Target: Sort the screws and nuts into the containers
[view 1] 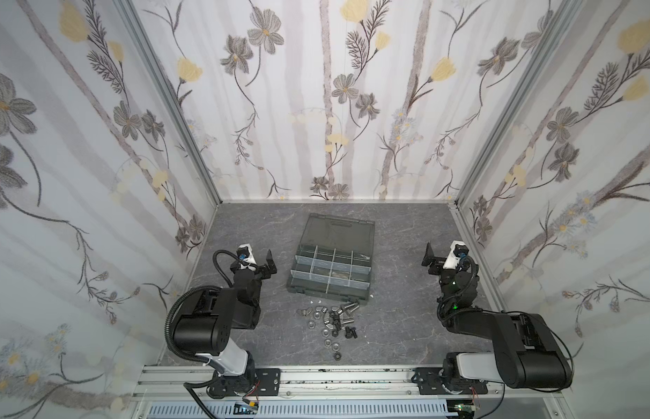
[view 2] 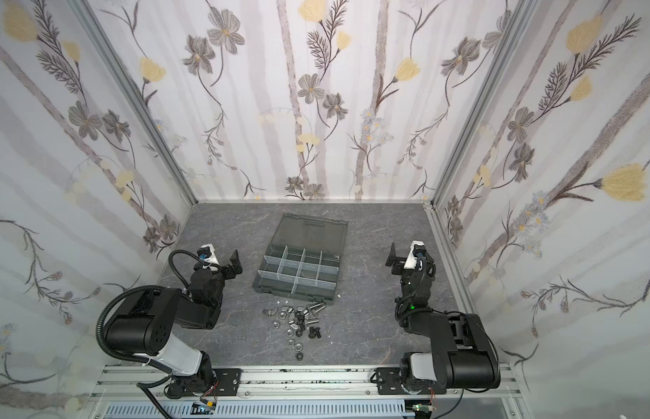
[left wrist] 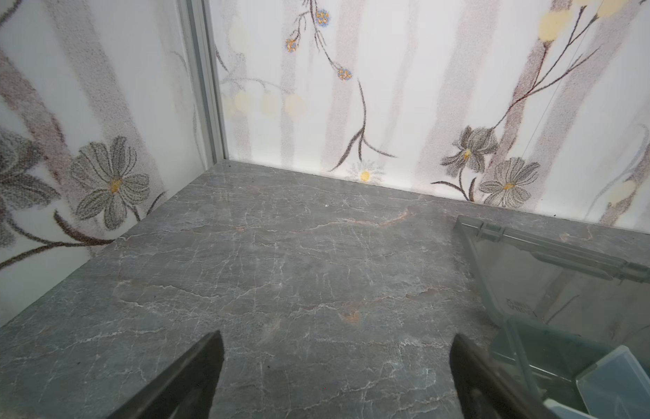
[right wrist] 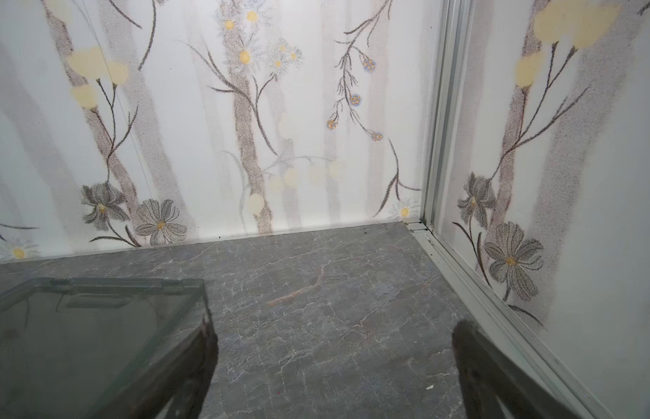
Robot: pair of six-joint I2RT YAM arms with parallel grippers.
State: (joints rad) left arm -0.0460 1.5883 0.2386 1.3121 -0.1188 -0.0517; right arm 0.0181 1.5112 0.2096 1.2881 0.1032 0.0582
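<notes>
The screws (view 1: 349,309) and nuts (view 1: 329,342) lie in one loose pile on the grey marbled table, just in front of the organiser box (view 1: 327,289); the pile (view 2: 298,321) shows in both top views. Silver and black bolts lie among wing nuts, round nuts and a black ring nut (view 1: 337,356). The containers (view 1: 325,266) are cells between light-grey dividers, with the smoky lid (view 1: 338,230) laid open behind them. My left gripper (view 1: 258,261) stands open to the left of the box, empty (left wrist: 338,335). My right gripper (view 1: 443,255) stands open to the right of the box, empty (right wrist: 334,326).
Floral walls close the table on three sides, with aluminium posts at the back corners. A metal rail (view 1: 316,377) carrying both arm bases runs along the front edge. Tiny white flecks (view 1: 316,301) lie between box and pile. The lid (right wrist: 80,326) lies close to my right gripper's inner finger.
</notes>
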